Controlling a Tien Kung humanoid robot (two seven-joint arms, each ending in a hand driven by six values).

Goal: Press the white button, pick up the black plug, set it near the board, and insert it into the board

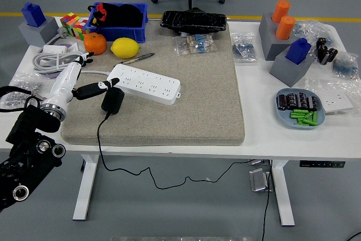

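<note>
Left robot hand (pixel 97 87) fingers extended, holding nothing, touching one white board (pixel 144 83); one black plug (pixel 113 101) beside.

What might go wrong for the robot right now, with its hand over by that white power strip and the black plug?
Two risks seem likely. The left hand has its fingers right at the end of the white power strip, so a push may slide the strip across the beige mat instead of pressing anything. Also, the black plug lies close beside the strip with its cord trailing off the table edge; lifting it could let the cord drag or snag.
</note>
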